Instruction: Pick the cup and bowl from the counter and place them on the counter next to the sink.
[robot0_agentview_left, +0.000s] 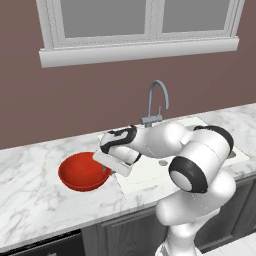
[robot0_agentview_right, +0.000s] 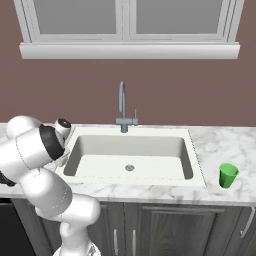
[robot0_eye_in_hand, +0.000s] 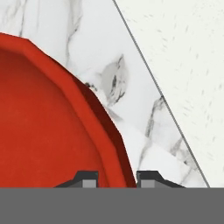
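You have the counter running the full width in front of you, white marble with grey veining over dark grey cabinet fronts, set against a plain brown wall under a white-framed window. Let into it is the sink, a white rectangular basin with a tall curved grey faucet at its back edge. Just left of the basin sits the bowl, wide, shallow and glossy red, resting on the marble close to the sink's rim. Your gripper is down at the bowl's sink-side rim: in the hand view one dark tip stands inside the red wall and the other outside it, a narrow gap between them straddling the rim (whether they press on it or stand just clear, you cannot tell). The cup, a small plain bright green tumbler, stands upright on the marble right of the sink, well apart from the bowl. No lettering is readable anywhere.
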